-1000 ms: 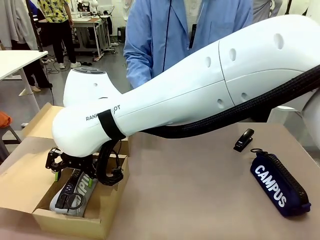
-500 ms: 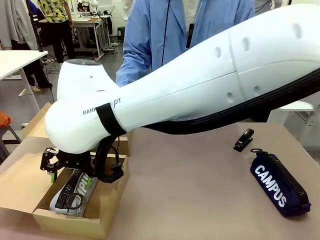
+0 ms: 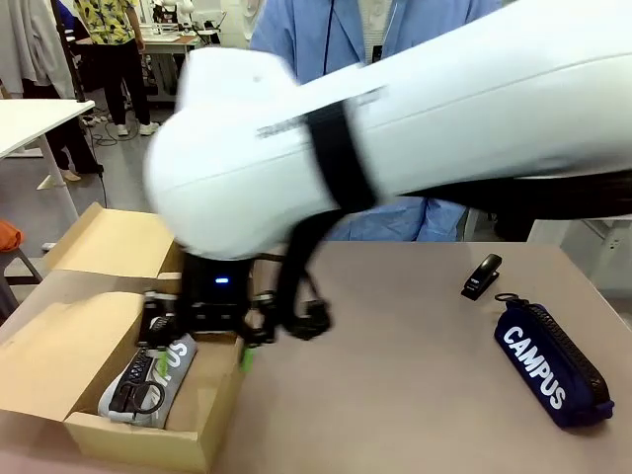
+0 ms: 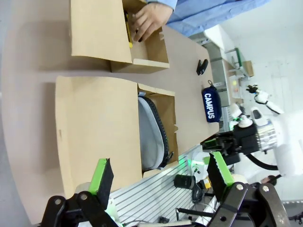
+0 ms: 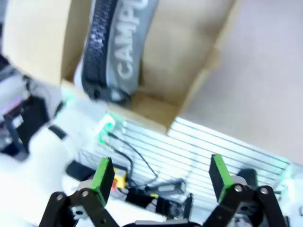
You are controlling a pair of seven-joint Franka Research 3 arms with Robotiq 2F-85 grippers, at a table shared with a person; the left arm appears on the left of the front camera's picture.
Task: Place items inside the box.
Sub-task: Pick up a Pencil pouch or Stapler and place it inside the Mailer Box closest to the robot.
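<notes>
The grey "CAMPUS" pencil case (image 3: 148,378) lies inside the open cardboard box (image 3: 69,336) at the table's left, and appears as well in the left wrist view (image 4: 150,135) and the right wrist view (image 5: 118,47). My right gripper (image 3: 209,321) hangs open and empty just above the box's right wall, blurred by motion; its fingers (image 5: 103,172) stand wide apart. The navy "CAMPUS" case (image 3: 548,365) and the black stapler (image 3: 482,276) lie on the table at the right. High over the table, my left gripper (image 4: 160,172) is open. A person's hand (image 4: 149,21) rests on a yellow-handled knife (image 4: 129,29) in a second open box beyond the first. The marker pen is hidden.
The box's flaps (image 4: 97,127) spread wide to the left. My right arm's white body (image 3: 415,128) spans most of the front view and hides the person's hands there. Bare brown tabletop (image 3: 395,395) lies between the box and the navy case.
My right arm has swung up and to the right, lifting its open gripper away from the grey case to the box's right wall. The grey case stays in the box.
</notes>
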